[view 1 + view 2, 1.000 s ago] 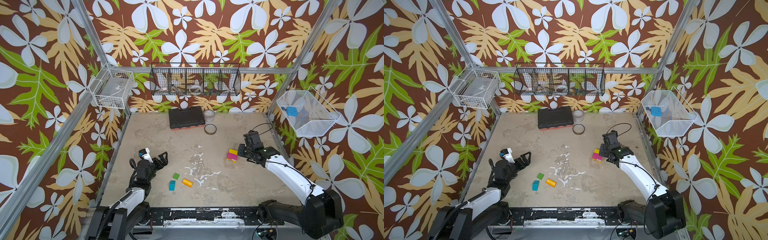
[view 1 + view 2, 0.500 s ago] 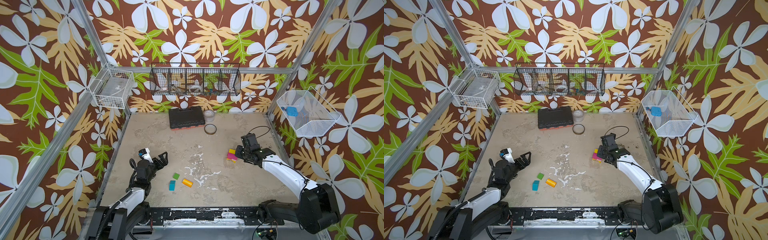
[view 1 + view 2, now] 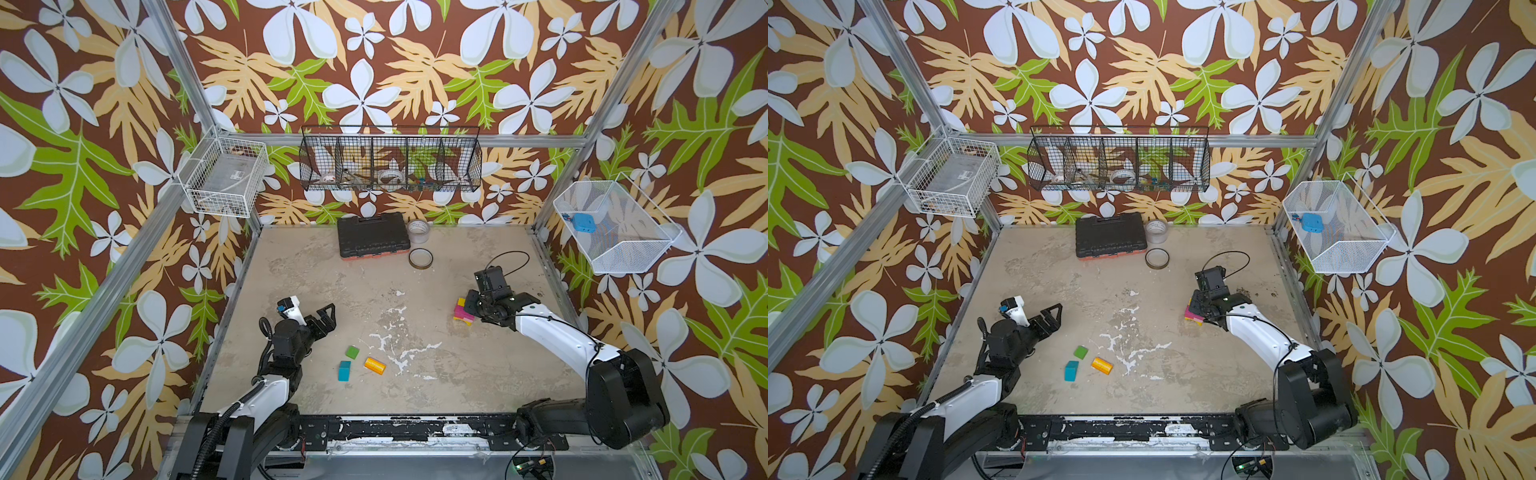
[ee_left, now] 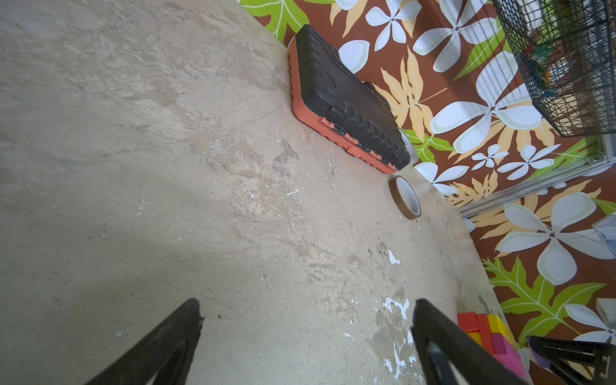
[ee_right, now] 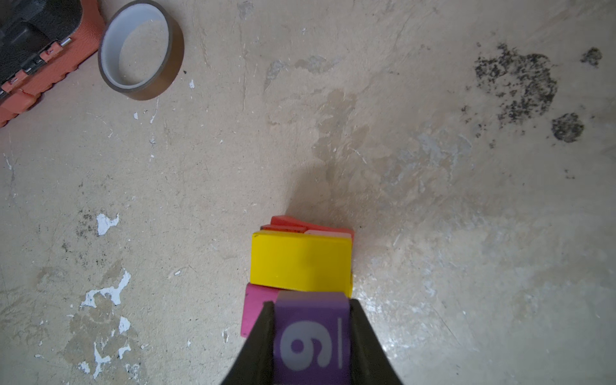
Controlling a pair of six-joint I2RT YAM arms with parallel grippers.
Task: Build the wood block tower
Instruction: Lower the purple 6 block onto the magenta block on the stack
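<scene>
right gripper (image 5: 311, 303) clamps purple cube (image 5: 308, 340) by tower (image 5: 300, 263); tape roll (image 5: 175, 50), case (image 5: 33, 33) beyond

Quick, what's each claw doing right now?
Left claw: open, holding nothing.
Right claw: shut on the purple wooden cube with a white digit.

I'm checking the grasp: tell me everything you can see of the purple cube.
The purple cube is a small, matte painted block, wood by its look. The face toward the wrist camera bears a white 6 or 9 with a line beside it. The right hand is shut on it, jaws on two opposite sides. It hangs above the pink block, next to the yellow block; whether it touches them cannot be told.
</scene>
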